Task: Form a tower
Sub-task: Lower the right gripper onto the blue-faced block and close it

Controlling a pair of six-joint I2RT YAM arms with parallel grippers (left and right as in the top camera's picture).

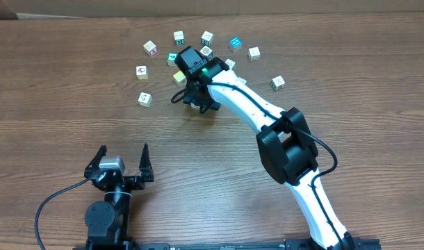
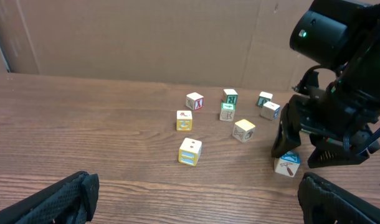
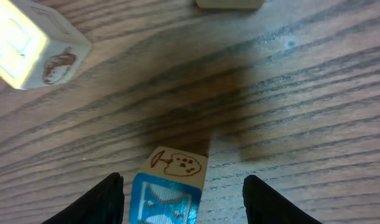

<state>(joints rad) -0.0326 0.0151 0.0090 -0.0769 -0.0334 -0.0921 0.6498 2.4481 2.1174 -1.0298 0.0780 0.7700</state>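
A wooden cube with a blue top face (image 3: 171, 186) rests on the table between the fingers of my right gripper (image 3: 184, 193). The left finger is close to its side and the right finger stands well away, so the jaws are open around it. From the left wrist view the same cube (image 2: 287, 163) shows a hammer picture, with the right gripper (image 2: 300, 158) straddling it. Overhead, the right gripper (image 1: 196, 103) hides this cube. My left gripper (image 1: 123, 149) rests open and empty near the front edge, also seen as the left gripper (image 2: 196, 193). No tower shows in any view.
Several loose cubes lie scattered behind the right gripper, among them a yellow-sided cube (image 2: 190, 151), a white cube (image 1: 144, 98), a teal cube (image 1: 234, 43) and a far-right cube (image 1: 277, 82). A cardboard wall (image 2: 146, 37) closes the back of the table.
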